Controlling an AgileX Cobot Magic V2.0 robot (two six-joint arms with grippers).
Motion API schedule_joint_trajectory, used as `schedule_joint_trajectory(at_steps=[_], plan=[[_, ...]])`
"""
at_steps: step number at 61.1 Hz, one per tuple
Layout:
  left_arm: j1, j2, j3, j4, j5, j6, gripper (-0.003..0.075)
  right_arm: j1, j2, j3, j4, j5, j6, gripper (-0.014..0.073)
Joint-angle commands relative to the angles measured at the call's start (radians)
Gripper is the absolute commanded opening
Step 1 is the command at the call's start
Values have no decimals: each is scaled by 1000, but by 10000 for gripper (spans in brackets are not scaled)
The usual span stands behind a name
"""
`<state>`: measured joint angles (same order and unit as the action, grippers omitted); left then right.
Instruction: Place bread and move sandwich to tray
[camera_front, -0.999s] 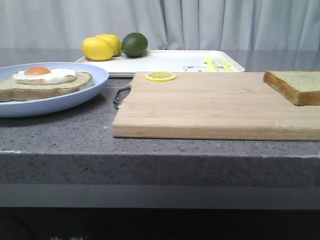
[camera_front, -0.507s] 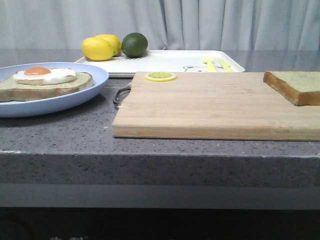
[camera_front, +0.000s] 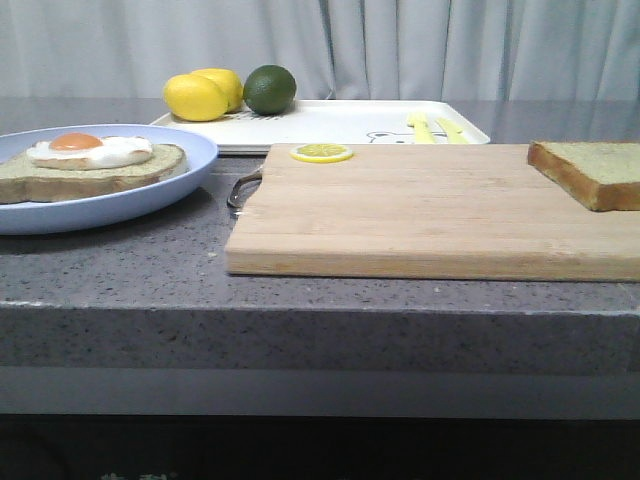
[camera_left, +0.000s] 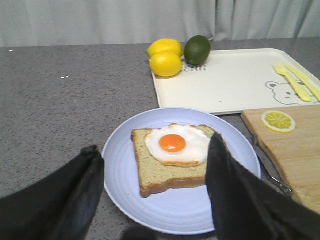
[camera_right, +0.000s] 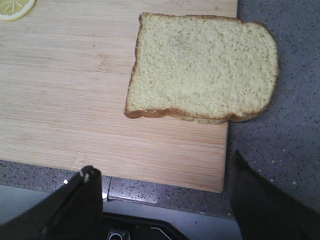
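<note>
The sandwich, a thin slice with a fried egg on top, lies on a light-blue plate at the left; the left wrist view shows this sandwich on the plate. My left gripper hovers open above the plate's near side, nothing held. The bread lies at the right end of the cutting board, overhanging its edge. My right gripper is open, over the table's front edge short of the bread. The white tray stands behind the board.
Two lemons and a lime sit at the tray's back left corner. Yellow cutlery lies on the tray's right. A lemon slice rests on the board's far left corner. The grey countertop drops off at the front.
</note>
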<state>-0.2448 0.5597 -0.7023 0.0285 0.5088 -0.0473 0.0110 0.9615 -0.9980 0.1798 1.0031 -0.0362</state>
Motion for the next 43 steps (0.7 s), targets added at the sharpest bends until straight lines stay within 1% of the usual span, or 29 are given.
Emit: schedule_joint_trajectory(at_steps=[1, 4, 12, 18, 21, 24, 27, 32, 43], plan=[[-49, 8, -29, 35, -59, 4, 438, -35, 57, -119, -12, 62, -4, 541], [-64, 8, -29, 59, -50, 4, 438, -72, 81, -168, -8, 97, -4, 541], [-69, 8, -29, 68, -36, 4, 438, -269, 146, -248, 48, 158, -26, 541], [-69, 8, -29, 68, -36, 4, 438, -440, 202, -252, 170, 197, -108, 541], [-69, 8, -29, 66, -31, 4, 438, -525, 240, -252, 267, 223, -146, 541], [-69, 8, -29, 66, -29, 4, 438, -586, 274, -252, 354, 232, -184, 541], [-69, 8, -29, 66, -27, 4, 438, -628, 308, -252, 432, 245, -221, 541], [-69, 8, -29, 66, -27, 4, 438, -656, 360, -252, 521, 274, -264, 541], [-69, 8, -29, 66, -27, 4, 438, -654, 464, -252, 544, 321, -300, 541]])
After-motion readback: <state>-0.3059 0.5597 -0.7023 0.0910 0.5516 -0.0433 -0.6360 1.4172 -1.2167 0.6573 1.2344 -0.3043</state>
